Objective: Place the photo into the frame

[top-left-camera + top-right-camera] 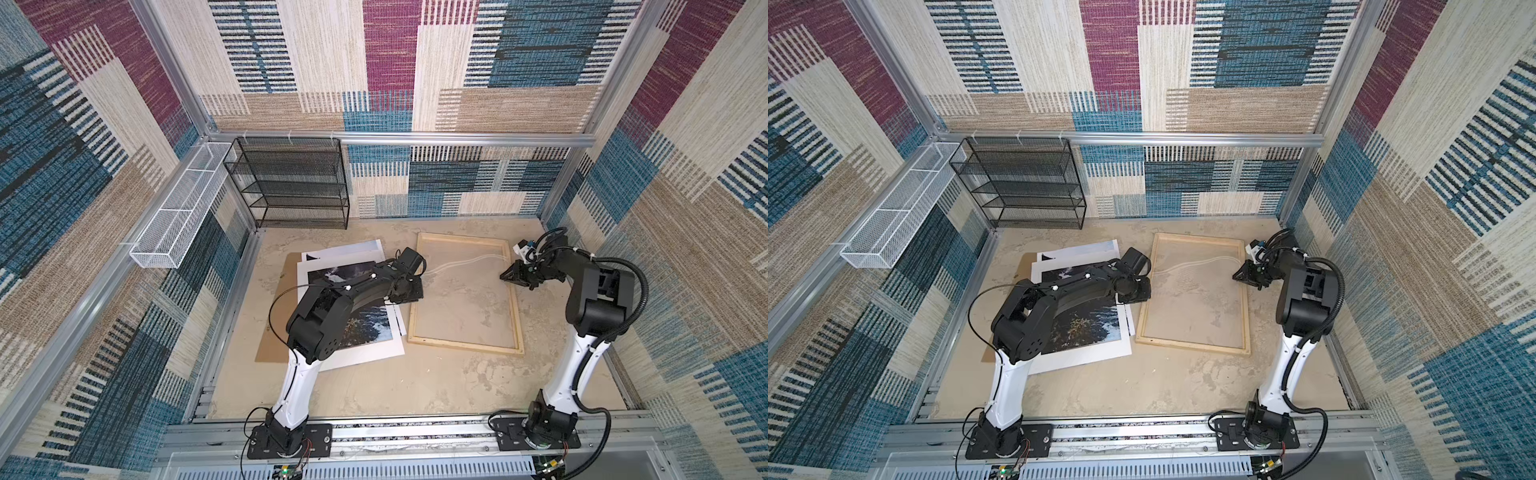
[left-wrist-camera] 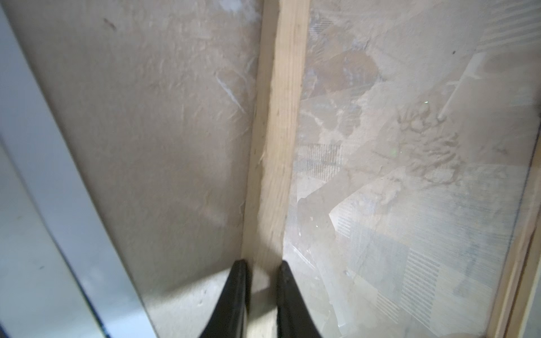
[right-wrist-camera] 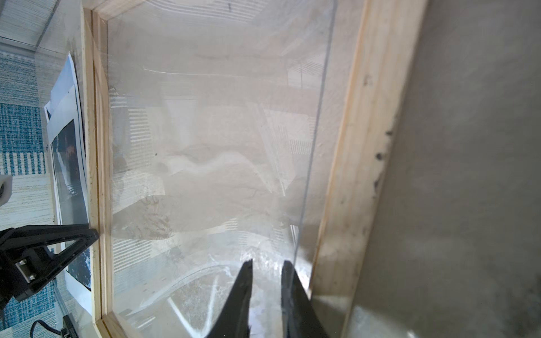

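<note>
Left wrist: frame (image 2: 278, 140) rail between left pincer (image 2: 261, 267) fingers (image 2: 235, 295) (touching both).

The glazed, pale-wood frame (image 1: 465, 347) lies flat, forward and right of the black mesh rack (image 1: 291, 183). The dark waterfall photo (image 1: 374, 328) lies flat directly before the rack.

A black mesh rack (image 1: 286, 183) stands at the back edge of the desk (image 1: 415, 386), with a white mesh basket (image 1: 178, 208) hanging beside it. A brown board (image 1: 276, 320) lies beneath a white mat (image 1: 365, 353).
</note>
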Robot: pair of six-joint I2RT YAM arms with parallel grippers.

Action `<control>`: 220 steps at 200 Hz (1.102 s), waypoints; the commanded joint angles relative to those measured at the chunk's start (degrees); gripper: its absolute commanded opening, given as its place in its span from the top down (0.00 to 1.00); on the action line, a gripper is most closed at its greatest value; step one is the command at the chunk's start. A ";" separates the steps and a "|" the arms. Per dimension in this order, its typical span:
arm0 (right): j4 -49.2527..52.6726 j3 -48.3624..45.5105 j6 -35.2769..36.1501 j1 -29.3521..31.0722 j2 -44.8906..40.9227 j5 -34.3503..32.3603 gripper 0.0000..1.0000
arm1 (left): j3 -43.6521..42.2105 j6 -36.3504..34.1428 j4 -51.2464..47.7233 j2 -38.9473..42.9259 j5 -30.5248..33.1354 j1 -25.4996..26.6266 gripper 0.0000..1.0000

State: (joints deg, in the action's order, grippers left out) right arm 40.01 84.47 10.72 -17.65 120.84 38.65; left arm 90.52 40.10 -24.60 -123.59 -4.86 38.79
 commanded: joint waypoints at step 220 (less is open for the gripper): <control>3.76 -0.53 0.67 0.43 -0.69 0.50 0.78 | 35.90 -14.08 -11.53 -15.14 -0.47 -7.38 0.41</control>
State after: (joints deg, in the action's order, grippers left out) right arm 43.00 84.07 10.59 -17.32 120.51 39.83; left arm 119.09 30.30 -33.61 -134.78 -3.49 32.38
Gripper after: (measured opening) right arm 0.218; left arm 0.587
